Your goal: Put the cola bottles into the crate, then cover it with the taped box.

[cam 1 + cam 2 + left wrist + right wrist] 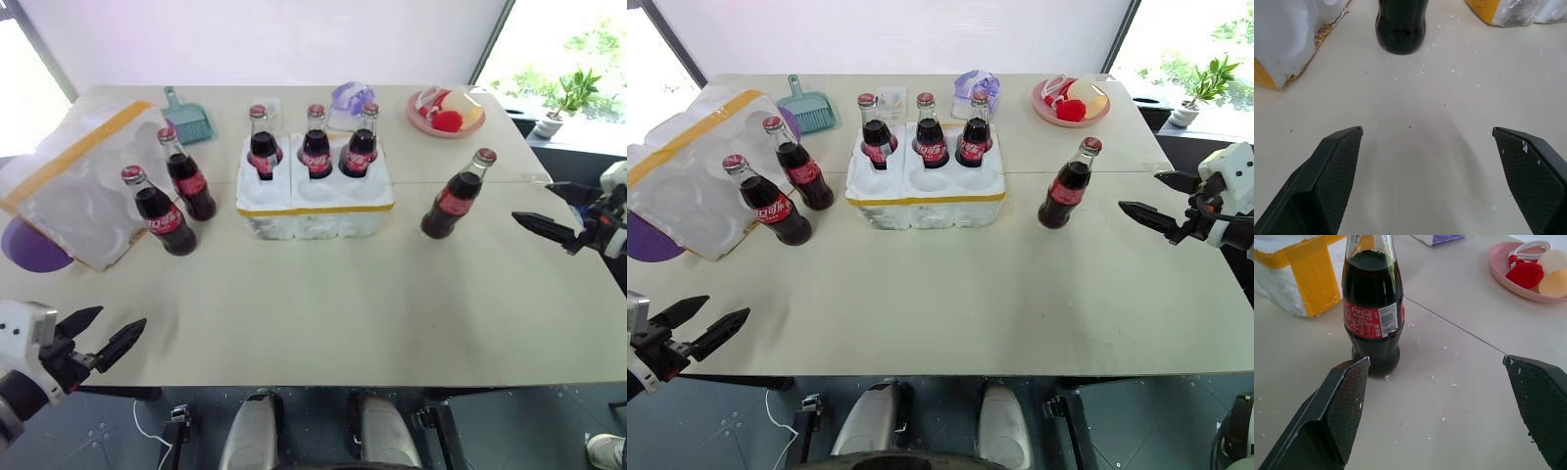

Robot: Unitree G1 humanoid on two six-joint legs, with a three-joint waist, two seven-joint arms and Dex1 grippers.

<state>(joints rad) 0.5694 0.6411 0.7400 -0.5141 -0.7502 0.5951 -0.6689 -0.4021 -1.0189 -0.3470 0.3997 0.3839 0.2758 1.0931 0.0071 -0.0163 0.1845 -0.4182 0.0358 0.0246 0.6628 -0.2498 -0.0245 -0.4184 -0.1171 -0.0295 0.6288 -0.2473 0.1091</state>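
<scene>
The crate [313,208], low white foam with a yellow band, sits mid-table. Three cola bottles [315,145] stand in its back wells. Two more bottles [186,176] [157,213] stand on the table left of it, beside the taped box [73,181], which lies tipped with its hollow side facing me. One bottle [454,196] stands alone right of the crate. My right gripper [534,204] hovers open a short way right of that bottle [1373,318], apart from it. My left gripper [121,318] is open near the front left edge, short of the nearest left bottle [1400,29].
A teal dustpan brush [191,116], a purple-and-white packet [351,98] and a pink plate [446,122] with red and yellow items lie along the far side. A purple disc [29,250] pokes out under the taped box. White foam crumbs dot the table.
</scene>
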